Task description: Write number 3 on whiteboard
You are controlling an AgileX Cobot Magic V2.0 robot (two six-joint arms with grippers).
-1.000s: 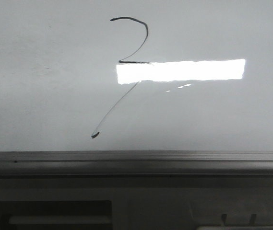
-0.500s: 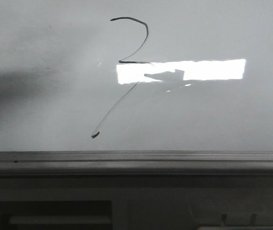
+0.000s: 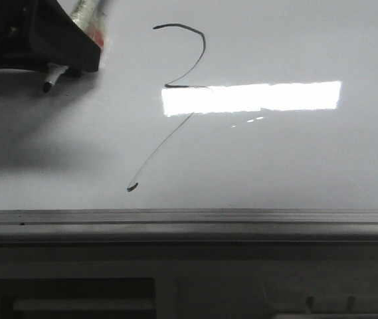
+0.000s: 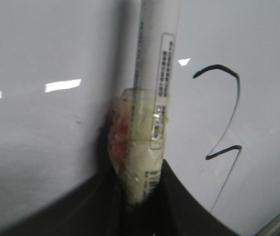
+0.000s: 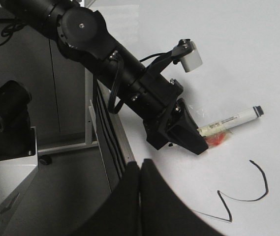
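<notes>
The number 3 (image 3: pixel 204 48) is a thin black stroke on the whiteboard (image 3: pixel 295 159), with a faint tail that ends in a dark blob. My left gripper (image 3: pixel 62 66) is at the board's far left, shut on a white marker pen (image 4: pixel 154 59) wrapped in tape. The pen's black tip (image 3: pixel 46 86) is just above the board, left of the 3. The 3 also shows in the left wrist view (image 4: pixel 237 93) and the right wrist view (image 5: pixel 266 184). My right gripper (image 5: pixel 140 169) is shut and empty, above the board's edge.
A grey metal rail (image 3: pixel 189 219) runs along the board's near edge, with dark machine parts below it. A bright rectangular light reflection (image 3: pixel 275 96) lies across the 3's middle. The left arm (image 5: pixel 120 69) reaches over the board from a metal frame (image 5: pixel 93 123).
My left gripper with the marker has come into the front view at the top left. Before, only its shadow and reflection showed on the board. The stroke is unchanged.
</notes>
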